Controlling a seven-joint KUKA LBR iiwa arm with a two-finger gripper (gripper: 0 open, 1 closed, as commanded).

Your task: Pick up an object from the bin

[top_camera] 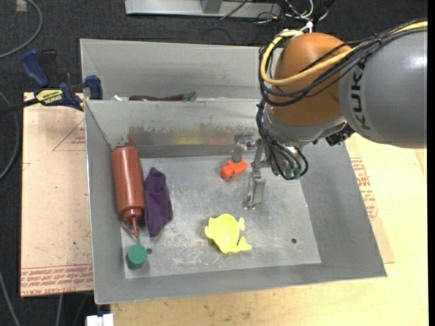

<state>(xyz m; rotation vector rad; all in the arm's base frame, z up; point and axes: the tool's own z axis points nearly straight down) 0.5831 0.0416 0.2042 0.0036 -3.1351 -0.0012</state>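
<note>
Bin (285, 246), grey metal. Gripper (248, 180): low by the back wall, fingers apart, nothing between them. Small orange piece (233, 170) lies just beside. Left wall: red-brown bottle (128, 182), purple cloth (157, 200). Front: yellow lump (228, 234). Status, judged: nothing grasped; closing and lifting remain.

Hand (249, 172) low beside small orange piece (233, 170), yellow lump (228, 234) nearby

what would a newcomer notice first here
The orange wrist cover with yellow cables looms over the right rear of the grey bin, the gripper hanging below it, right of a small orange piece. A bright yellow crumpled piece lies front and centre; along the left wall lie a reddish-brown bottle, a purple cloth beside it and a green cap near the front corner.
</note>
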